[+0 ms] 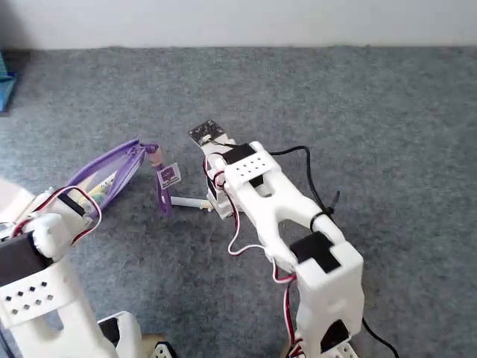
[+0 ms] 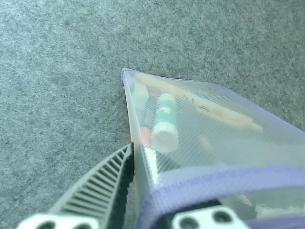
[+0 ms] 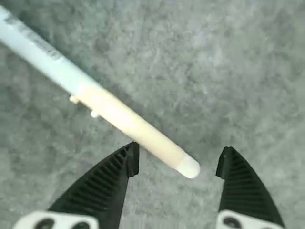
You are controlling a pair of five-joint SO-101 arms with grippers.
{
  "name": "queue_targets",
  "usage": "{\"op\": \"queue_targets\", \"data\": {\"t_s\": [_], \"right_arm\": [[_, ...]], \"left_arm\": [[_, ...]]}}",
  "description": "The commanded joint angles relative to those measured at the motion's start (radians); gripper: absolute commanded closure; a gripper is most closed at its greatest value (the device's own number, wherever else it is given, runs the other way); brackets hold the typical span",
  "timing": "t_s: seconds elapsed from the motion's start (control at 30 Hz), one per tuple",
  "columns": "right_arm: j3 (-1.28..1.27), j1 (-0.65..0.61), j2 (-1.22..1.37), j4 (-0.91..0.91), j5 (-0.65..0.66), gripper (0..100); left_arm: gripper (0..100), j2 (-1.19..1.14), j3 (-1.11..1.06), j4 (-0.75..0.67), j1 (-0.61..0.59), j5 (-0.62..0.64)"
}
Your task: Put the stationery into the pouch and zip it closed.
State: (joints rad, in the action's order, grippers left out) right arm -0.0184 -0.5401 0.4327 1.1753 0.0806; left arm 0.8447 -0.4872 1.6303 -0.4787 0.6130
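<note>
A clear pouch with purple trim stands on its edge on the grey carpet. My left gripper is shut on its near end. Through the pouch wall I see a white-and-green tube and a pale stick. A white and cream pen lies flat just right of the pouch. My right gripper hangs open low over the pen's cream end, one finger on each side, not touching it.
A purple strap with a small tag lies at the pouch's mouth, beside the pen. A small camera is mounted on the right arm. A blue object sits at the far left edge. Open carpet stretches to the right.
</note>
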Motion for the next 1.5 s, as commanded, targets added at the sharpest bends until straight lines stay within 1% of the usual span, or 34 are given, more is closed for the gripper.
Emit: {"op": "queue_targets", "data": {"t_s": [0.0, 0.07, 0.1, 0.27, 0.3, 0.37, 0.43, 0.77, 0.87, 0.93, 1.1, 1.17, 1.27, 1.47], "right_arm": [[0.063, 0.005, 0.028, 0.007, 0.034, 73.2], [0.061, 0.005, 0.05, 0.015, 0.084, 74.9], [0.061, 0.005, 0.054, 0.025, 0.106, 77.6], [0.061, 0.013, 0.039, 0.064, 0.143, 98.6], [0.061, 0.021, 0.031, 0.074, 0.144, 99.3], [0.061, 0.038, 0.019, 0.122, 0.146, 97.2], [0.061, 0.05, 0.012, 0.176, 0.146, 99.1], [0.06, 0.188, -0.03, 0.573, 0.15, 99.0], [0.06, 0.213, -0.07, 0.615, 0.184, 98.4], [0.06, 0.216, -0.113, 0.618, 0.189, 95.1], [0.064, 0.205, -0.216, 0.611, 0.189, 74.9], [0.066, 0.186, -0.239, 0.59, 0.189, 70.1], [0.066, 0.168, -0.242, 0.538, 0.186, 69.7], [0.063, 0.117, -0.237, 0.259, 0.181, 69.7]], "left_arm": [[99, 0.005, 0.004, -0.02, -0.002, 0.011], [99, 0.005, 0.004, -0.02, 0.0, 0.011], [99, 0.005, 0.004, -0.02, 0.0, 0.011], [99, 0.005, 0.004, -0.02, 0.0, 0.011], [99, 0.005, 0.004, -0.02, 0.0, 0.011], [99, 0.005, 0.004, -0.02, 0.0, 0.011], [99, 0.005, 0.004, -0.02, 0.0, 0.011], [99, 0.005, 0.004, -0.02, 0.0, 0.011], [99, 0.005, 0.004, -0.02, 0.002, 0.011], [99, 0.005, 0.004, -0.02, 0.002, 0.011], [99, 0.005, 0.004, -0.021, 0.002, 0.011], [99, 0.005, 0.004, -0.021, -0.002, 0.011], [99, 0.005, 0.004, -0.021, -0.002, 0.011], [99, 0.005, 0.004, -0.021, -0.002, 0.011]]}}
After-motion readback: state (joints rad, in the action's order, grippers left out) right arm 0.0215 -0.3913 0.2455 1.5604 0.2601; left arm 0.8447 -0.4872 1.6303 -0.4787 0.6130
